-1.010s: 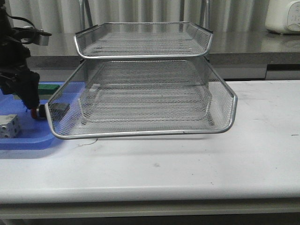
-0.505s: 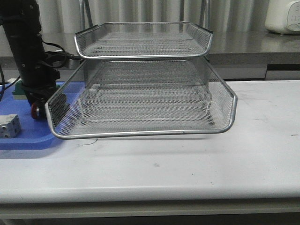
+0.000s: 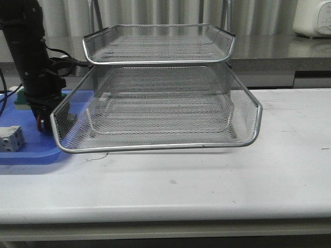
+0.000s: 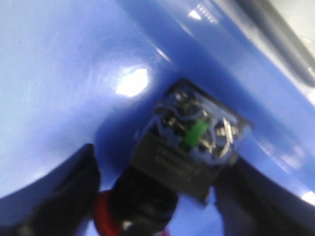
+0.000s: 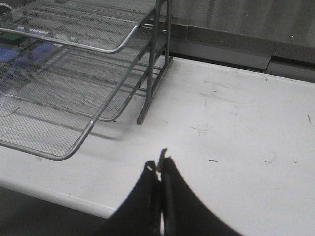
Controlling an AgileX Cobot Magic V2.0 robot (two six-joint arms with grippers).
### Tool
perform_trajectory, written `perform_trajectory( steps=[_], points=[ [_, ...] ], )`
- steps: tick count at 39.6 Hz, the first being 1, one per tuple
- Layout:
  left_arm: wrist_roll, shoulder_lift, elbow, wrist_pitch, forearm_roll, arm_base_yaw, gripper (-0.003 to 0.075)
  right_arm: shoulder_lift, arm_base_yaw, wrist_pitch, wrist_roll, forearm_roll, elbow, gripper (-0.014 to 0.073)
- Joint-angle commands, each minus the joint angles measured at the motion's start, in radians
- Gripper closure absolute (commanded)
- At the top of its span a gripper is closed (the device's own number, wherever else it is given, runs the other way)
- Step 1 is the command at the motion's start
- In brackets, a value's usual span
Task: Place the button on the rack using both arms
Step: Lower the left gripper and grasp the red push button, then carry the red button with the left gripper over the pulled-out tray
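The button (image 4: 172, 160), black-bodied with a red head, lies on its side on the blue tray (image 4: 59, 73). In the front view its red head (image 3: 39, 123) shows, just left of the rack's lower front corner. My left gripper (image 4: 157, 169) is open and straddles the button, with one finger (image 4: 69, 191) at the red head and the other close beside the body. It also shows in the front view (image 3: 44, 114). The silver wire rack (image 3: 155, 103) stands mid-table. My right gripper (image 5: 160, 164) is shut and empty above bare table to the right of the rack (image 5: 74, 64).
A white cube (image 3: 10, 138) sits on the blue tray (image 3: 26, 155) in front of the left arm. A green block (image 3: 20, 101) lies behind the arm. A grey counter with a white appliance (image 3: 313, 18) runs along the back.
The left arm has swung upright and shifted right toward the rack's corner, its gripper coming down around the button. The rack and cube have not moved.
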Motion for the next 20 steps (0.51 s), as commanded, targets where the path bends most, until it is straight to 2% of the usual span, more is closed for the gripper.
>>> perform_trajectory(
  steps=[1,8,20],
  points=[
    [-0.001,-0.06,-0.027,-0.032,-0.027,-0.001,0.0454,0.008,-0.002,-0.069,0.0,0.003,-0.025,0.0703],
    [-0.001,-0.062,-0.027,-0.026,-0.027,0.022,0.052,0.008,-0.002,-0.07,0.0,0.003,-0.025,0.0703],
    [-0.032,-0.104,-0.069,0.06,-0.039,0.084,0.0521,0.008,-0.002,-0.07,0.0,0.003,-0.025,0.0703]
  ],
)
